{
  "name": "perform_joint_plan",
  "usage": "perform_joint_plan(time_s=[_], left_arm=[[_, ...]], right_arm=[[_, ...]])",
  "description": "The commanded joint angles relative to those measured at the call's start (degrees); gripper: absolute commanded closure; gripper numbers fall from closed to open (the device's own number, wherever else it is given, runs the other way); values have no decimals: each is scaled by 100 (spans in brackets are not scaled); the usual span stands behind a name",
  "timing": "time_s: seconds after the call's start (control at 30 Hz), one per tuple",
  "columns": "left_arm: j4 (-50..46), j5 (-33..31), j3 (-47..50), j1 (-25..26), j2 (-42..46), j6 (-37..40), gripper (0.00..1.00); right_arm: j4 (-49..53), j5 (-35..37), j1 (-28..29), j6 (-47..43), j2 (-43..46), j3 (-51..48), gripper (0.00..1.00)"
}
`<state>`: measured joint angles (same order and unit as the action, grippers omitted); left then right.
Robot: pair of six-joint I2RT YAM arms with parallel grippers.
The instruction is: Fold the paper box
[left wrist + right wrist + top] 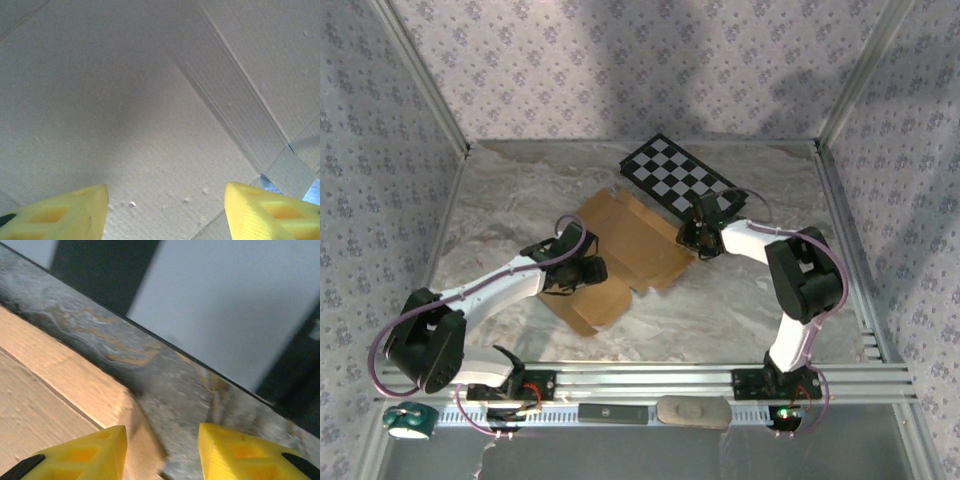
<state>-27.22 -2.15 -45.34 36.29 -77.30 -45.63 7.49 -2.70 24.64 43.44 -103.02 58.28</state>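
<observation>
Paper box: the paper box [635, 240] lies flat and unfolded mid-table on the marbled table [510, 200]. Its far-right edge is just beside the checkered board [680, 175].
Left gripper: the left gripper [165, 194] is low over the near-left panel with its fingers spread wide. Only bare cardboard and a diagonal crease lie between them, and it holds nothing.
Right gripper: the right gripper [162, 434] is at the sheet's far-right edge, part open and straddling a flap corner, with no clamp on it.
Risk, slip: a shallow bite on that thin edge could let the flap pop free as it is lifted.
Risk, sheet shift: if the left side does not pin the panel, the whole sheet may slide instead of bending.
Risk, wrong fold: a pull off the crease line could buckle the panel.
Risk, neighbour: a sideways sweep could knock the checkered board.
</observation>
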Motion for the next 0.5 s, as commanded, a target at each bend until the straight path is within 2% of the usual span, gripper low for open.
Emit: perform_joint_plan(time_s=[0.0,0.13,0.23,0.3,0.47], left_arm=[[-81,11,-97,-114,109,114,37],[-106,56,-56,-244,184,142,37],[-125,131,5,-410,282,125,37],[-108,234,72,-587,376,133,37],[130,699,281,-1136,492,144,38]], right_arm=[[-248,-130,55,-171,-95,264,56],[-311,-274,73,-180,-228,425,62],[-177,-248,118,-254,-281,572,83],[-4,58,252,-411,-102,589,98],[138,1110,755,-793,816,383,100]])
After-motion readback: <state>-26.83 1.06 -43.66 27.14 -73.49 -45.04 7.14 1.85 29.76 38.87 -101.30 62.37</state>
